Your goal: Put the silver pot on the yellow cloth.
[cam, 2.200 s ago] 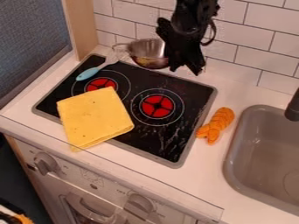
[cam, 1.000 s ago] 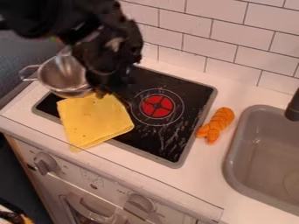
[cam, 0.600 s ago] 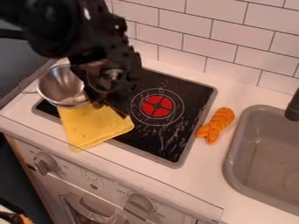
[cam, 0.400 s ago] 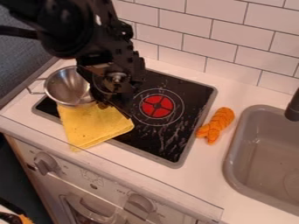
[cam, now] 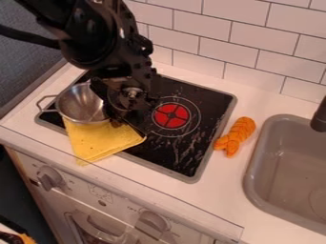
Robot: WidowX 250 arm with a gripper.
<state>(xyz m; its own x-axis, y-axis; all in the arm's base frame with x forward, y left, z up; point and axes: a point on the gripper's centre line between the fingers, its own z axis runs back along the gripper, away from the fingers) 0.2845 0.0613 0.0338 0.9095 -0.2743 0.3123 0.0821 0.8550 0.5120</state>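
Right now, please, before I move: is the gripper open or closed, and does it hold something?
Gripper: closed, holding the pot at its right side in the view.

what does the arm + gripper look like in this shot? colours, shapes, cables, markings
Black arm with a bulky, rounded upper section and a narrower, knobbly section below it. A thick black cable or hose-like strand runs off to the upper left. The gripper is black too, with a small greyish round detail. No markings legible.
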